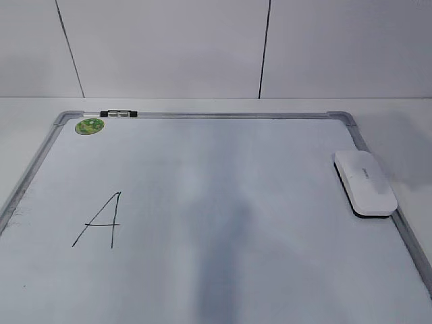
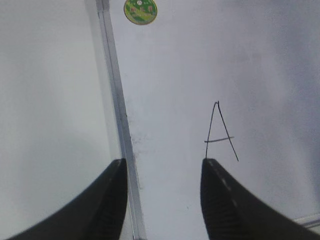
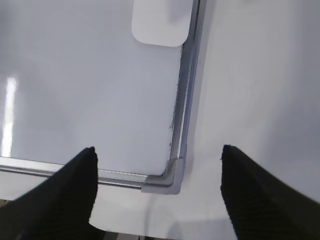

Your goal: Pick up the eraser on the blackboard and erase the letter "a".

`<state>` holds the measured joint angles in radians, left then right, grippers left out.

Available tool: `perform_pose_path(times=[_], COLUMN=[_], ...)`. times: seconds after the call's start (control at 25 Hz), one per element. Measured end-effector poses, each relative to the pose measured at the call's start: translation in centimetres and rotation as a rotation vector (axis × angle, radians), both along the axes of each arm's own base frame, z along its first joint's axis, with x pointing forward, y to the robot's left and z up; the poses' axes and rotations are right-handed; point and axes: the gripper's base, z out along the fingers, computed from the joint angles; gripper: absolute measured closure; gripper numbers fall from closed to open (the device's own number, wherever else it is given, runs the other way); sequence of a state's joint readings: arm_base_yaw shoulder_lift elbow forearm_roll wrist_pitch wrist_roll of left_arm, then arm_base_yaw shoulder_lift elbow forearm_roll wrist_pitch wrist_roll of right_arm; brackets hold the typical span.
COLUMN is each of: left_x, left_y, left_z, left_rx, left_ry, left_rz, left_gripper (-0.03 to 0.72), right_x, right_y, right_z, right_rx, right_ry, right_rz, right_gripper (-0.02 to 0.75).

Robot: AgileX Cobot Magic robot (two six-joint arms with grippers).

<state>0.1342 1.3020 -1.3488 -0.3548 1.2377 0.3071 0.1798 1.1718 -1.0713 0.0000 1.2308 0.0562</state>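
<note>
White surface (image 1: 202,106) carries the whiteboard (image 1: 202,116). Eraser (image 1: 364,182) lies at its right edge, touching the frame, well apart from the "A" (image 1: 100,220). Left claw (image 2: 162,200) and right claw (image 3: 157,192) hang apart, empty.

On the board (image 1: 223,202) before me, the eraser (image 1: 364,182) lies at the right edge, the written letter (image 1: 101,221) near the left, and a sticker (image 1: 89,125) and marker (image 1: 117,114) in the far left corner.
</note>
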Motion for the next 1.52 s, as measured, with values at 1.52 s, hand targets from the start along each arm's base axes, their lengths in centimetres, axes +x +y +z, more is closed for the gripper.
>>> perform_pose_path(times=[1.52], left_x=[-18.8], left_y=[-2.4], left_z=[-11.7], left_rx=[0.043], left_ry=[-0.119], left_rz=[0.003], left_gripper=[0.355], right_x=[-16.2], right_y=[-3.9], right_z=[-6.4], right_rx=[-0.049], right_ry=[-0.377], right_rz=[-0.005], right_gripper=[0.145])
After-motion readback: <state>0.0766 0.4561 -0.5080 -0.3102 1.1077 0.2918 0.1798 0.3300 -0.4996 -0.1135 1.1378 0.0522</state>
